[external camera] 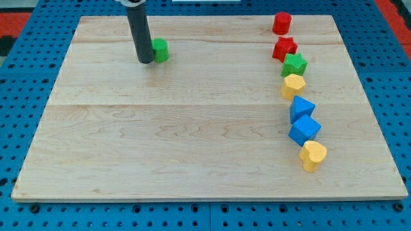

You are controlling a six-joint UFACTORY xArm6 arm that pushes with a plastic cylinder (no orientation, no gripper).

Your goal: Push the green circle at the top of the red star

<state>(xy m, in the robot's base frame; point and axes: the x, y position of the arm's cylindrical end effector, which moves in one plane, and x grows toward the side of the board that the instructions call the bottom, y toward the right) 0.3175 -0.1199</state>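
a pale wooden board (192, 141) is laid on a blue pegboard (19, 70). my tip (146, 61), a bare rod with no jaws to judge, is set against the left side of the green circle (160, 49) near the view's top left. the red star (284, 48) is seen well apart at the right, below a red cylinder (281, 23).

— Which colours are seen on the pale, wood-grained counter (192, 141)?

— Red is shown by the cylinder (281, 23) and the star (284, 48). Green is worn by the circle (160, 49) and a second star (295, 64).

— And the rest?

— A yellow heart and a yellow hexagon, a blue cube and a blue triangle. The rod (139, 32) is dark grey. A blue perforated surface (385, 64) is seen around the counter.
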